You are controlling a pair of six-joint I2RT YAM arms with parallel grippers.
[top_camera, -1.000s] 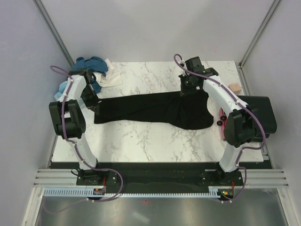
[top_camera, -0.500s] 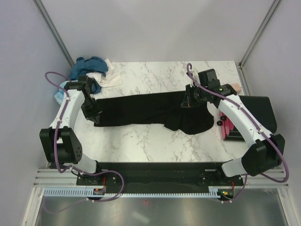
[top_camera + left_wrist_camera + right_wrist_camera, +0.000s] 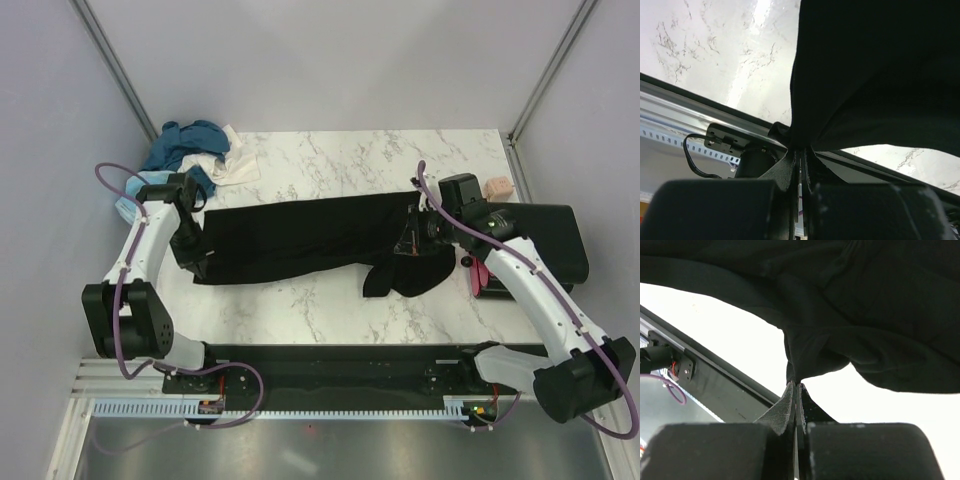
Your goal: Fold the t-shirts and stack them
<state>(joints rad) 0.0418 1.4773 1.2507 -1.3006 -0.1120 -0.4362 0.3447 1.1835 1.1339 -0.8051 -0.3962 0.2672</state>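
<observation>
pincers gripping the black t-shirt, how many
2. The left pincer is shut on the left end of the black t-shirt. The right pincer is shut on its bunched right end.

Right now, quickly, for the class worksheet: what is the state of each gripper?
The left gripper is shut on the black t-shirt.
The right gripper is shut on the same black t-shirt.

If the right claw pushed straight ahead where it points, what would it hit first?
The black t-shirt pinched in the right gripper; behind that cloth, probably the table.
</observation>
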